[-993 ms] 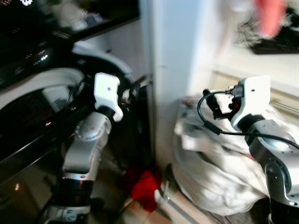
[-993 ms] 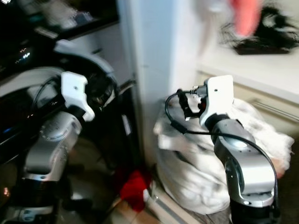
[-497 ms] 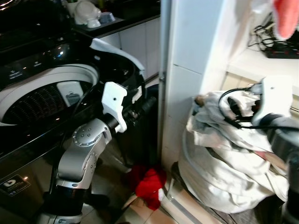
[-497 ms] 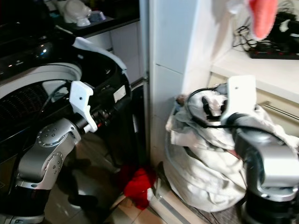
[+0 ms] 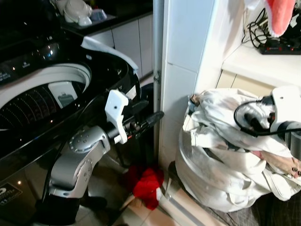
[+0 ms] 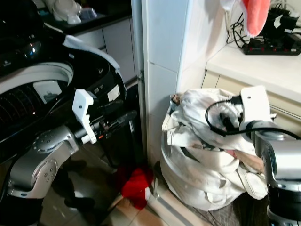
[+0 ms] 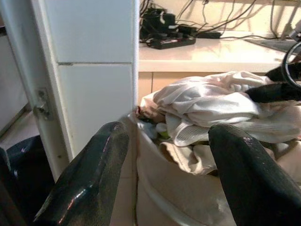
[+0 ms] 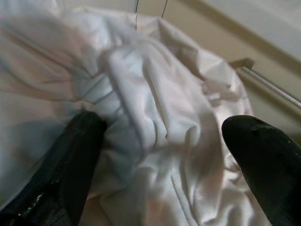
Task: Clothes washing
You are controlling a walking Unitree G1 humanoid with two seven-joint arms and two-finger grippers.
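A white laundry bag [image 5: 221,174] stuffed with pale clothes [image 5: 221,106] stands on the floor right of a tiled pillar. My right gripper [image 8: 164,141] is open and hovers low over the top of that pile; one finger [image 8: 80,141] rests against a fold of white cloth. In the head views it sits at the pile's right side [image 5: 256,123]. My left gripper [image 5: 157,116] is open and empty, held out level in front of the pillar; it points toward the bag [image 7: 188,188]. The top-loading washing machine [image 5: 42,94] stands at the left with its lid [image 5: 113,52] raised.
A red cloth [image 5: 148,181] lies on the floor at the foot of the pillar [image 5: 188,56]. A counter [image 5: 263,63] behind the bag carries a power strip with cables [image 5: 282,46]. A pink cloth [image 5: 281,16] hangs at the top right.
The camera has swung and the picture has sharpened. My left gripper has reached out to the right toward the pillar. My right gripper has shifted right and come down onto the clothes pile.
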